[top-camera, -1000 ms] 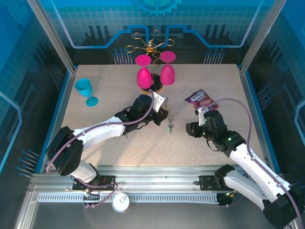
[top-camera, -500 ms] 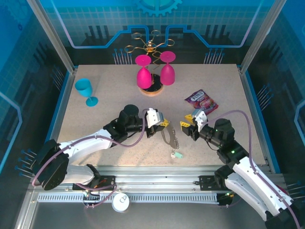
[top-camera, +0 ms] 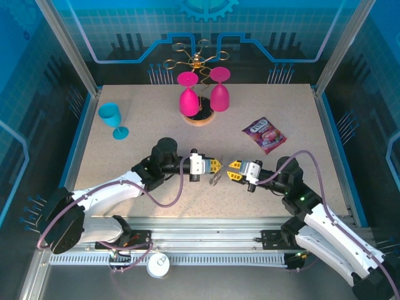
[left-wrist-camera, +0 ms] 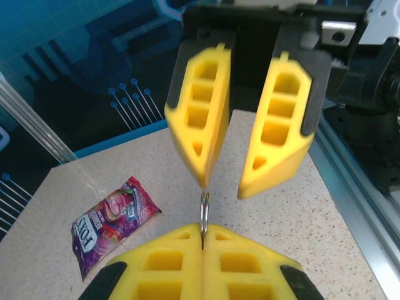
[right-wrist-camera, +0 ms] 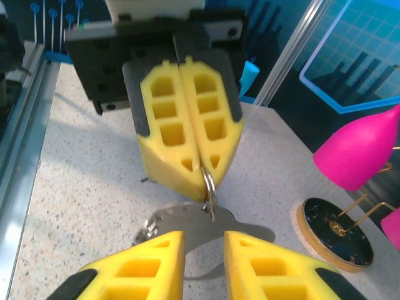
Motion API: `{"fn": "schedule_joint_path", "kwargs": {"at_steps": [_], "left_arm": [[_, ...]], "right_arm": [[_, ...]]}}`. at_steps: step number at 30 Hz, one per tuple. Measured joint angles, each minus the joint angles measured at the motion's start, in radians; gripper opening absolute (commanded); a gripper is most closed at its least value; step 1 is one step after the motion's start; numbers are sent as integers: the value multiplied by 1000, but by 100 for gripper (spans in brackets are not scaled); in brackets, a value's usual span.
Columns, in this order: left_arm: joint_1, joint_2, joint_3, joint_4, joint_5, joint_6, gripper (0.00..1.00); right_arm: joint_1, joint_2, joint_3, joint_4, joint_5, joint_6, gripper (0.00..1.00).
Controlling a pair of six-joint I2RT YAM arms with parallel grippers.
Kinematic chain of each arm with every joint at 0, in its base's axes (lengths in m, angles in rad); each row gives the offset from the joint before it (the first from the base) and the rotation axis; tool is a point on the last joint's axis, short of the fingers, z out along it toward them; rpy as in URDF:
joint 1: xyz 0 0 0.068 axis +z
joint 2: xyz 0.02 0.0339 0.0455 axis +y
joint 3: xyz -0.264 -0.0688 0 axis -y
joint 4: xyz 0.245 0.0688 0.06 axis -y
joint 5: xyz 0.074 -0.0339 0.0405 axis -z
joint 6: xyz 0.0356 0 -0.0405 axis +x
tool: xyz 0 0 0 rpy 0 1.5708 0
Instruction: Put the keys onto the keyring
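Yellow-padded and pressed together, the left gripper (top-camera: 217, 166) pinches a small silvery ring (left-wrist-camera: 204, 211) of the keyring (top-camera: 215, 177) at its very fingertips, over the front middle of the speckled table (top-camera: 125, 156). The ring stands edge-on out of the pinch. Just beneath it, in the right wrist view, is a flat silvery key (right-wrist-camera: 187, 230); whether it dangles or rests on the table I cannot tell. The right gripper (top-camera: 230, 173) faces the left tip to tip, its fingers apart, with the ring just before one fingertip. Farther right lies a purple packet (top-camera: 264, 134).
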Motion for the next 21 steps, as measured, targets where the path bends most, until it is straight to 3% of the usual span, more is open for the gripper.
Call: {"fn": "schedule_joint_path", "kwargs": {"at_steps": [9,21], "left_arm": [[0,0,0,-19,42,81,0],[2,7,-5,28,48,77,0]], "right_arm": [[1,90,0,51,-19,-37,26],[2,98,0,93,-69,-40,16]]}}
